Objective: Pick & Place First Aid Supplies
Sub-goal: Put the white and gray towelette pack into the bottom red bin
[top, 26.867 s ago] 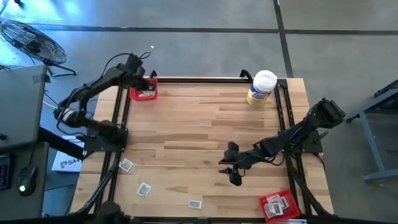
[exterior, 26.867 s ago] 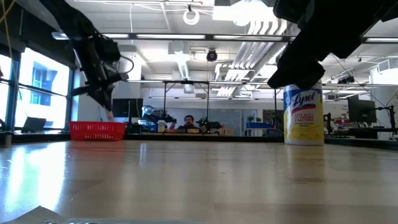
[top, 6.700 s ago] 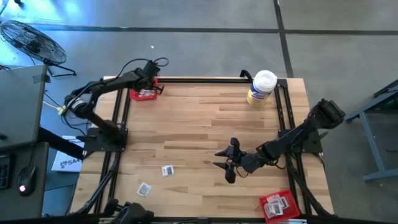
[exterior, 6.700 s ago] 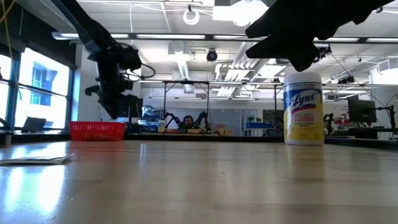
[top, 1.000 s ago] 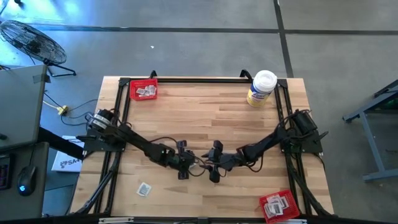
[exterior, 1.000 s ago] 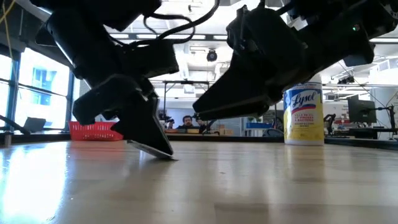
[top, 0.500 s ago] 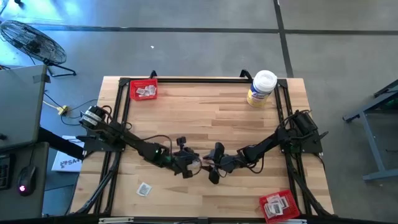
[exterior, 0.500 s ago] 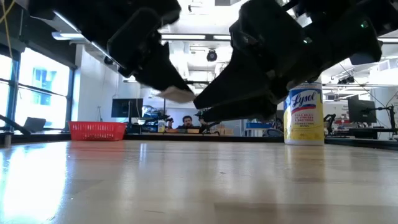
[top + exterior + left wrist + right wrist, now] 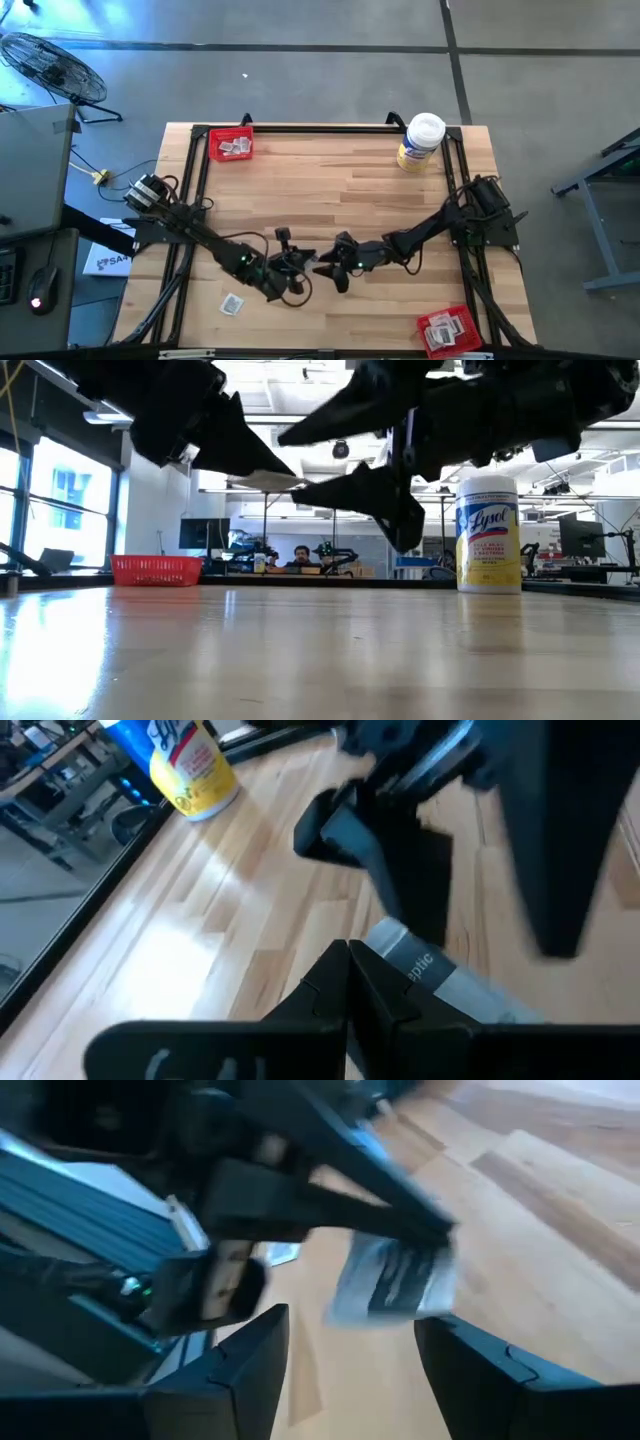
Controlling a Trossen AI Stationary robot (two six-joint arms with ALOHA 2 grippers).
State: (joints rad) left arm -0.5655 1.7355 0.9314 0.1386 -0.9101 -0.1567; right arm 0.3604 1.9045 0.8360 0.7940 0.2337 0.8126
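- Packet [image 9: 392,1278]: held clamped in the closed left gripper [image 9: 303,262], above mid-table, well apart from the yellow-labelled tub [image 9: 419,142].
- Right gripper [image 9: 325,270]: fingers partly open, empty, just beside the packet.
- Second packet [image 9: 232,303]: flat on the table, beyond the left arm from the tub.
- Red trays [image 9: 231,146] [image 9: 446,331]: packets are contained in both.

Two dark, slender six-joint arms are showing matte black housings. Each is ending in a black two-finger gripper, the left gripper [image 9: 297,262] and the right gripper [image 9: 327,270], with flat, angular black fingers [image 9: 245,1365]. Thin black cables are looping beside the forearm links. A small green indicator light is glowing on the left arm's wrist section
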